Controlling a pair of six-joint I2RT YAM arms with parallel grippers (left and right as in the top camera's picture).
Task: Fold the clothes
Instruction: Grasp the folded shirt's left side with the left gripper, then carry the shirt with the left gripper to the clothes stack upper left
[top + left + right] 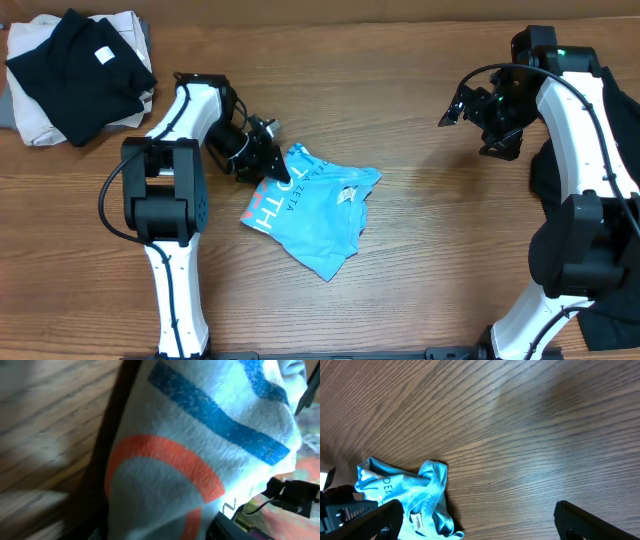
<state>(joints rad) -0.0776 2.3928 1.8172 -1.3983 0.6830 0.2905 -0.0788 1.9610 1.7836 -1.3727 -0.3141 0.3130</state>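
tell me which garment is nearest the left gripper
The light blue T-shirt mid-table; the left gripper is at its edge. The black garment sits in the far corner.

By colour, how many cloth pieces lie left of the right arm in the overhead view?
Blue T-shirt: 1
Black garment: 1
Beige cloth: 1
Total: 3

Brown wood-grain table top [400, 120]: spans the whole scene. Black folded garment [70, 80] with a small white square label [103, 56]: far left corner, lying on top of a crumpled beige cloth [35, 130]. Loose black fabric [541, 175]: right edge, partly hidden.
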